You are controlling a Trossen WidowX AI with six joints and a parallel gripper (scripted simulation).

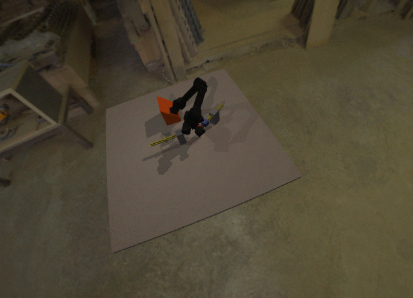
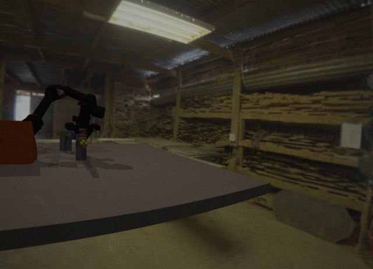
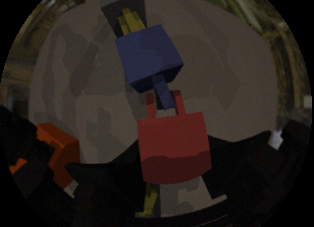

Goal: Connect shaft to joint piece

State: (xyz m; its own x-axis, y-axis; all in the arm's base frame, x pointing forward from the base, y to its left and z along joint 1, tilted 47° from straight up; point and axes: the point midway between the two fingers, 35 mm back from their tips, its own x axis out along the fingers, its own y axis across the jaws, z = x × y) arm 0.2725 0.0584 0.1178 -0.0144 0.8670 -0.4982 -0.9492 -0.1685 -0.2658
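Note:
My gripper [image 3: 165,132] is shut on the red joint piece [image 3: 173,134], with a black finger on each side. Its two prongs straddle a blue tab on the blue hinge piece [image 3: 147,52] [image 1: 205,122]. The blue piece sits on the end of the first yellow shaft [image 1: 220,106] [image 3: 130,22], which comes out of a grey block [image 1: 215,117] [image 3: 110,12]. The second yellow shaft [image 1: 158,142] [image 3: 149,199], with a small crosspiece, runs to the other grey block [image 1: 181,139] [image 2: 80,150]. The red piece hides its inner end and the opening, so I cannot tell their exact alignment.
An orange box [image 1: 168,114] [image 2: 18,142] [image 3: 63,148] stands beside the arm's base. The arm [image 1: 199,98] [image 2: 75,94] reaches over the blocks from behind. Everything stands on a pinkish-grey table top [image 1: 200,188] [image 2: 135,181].

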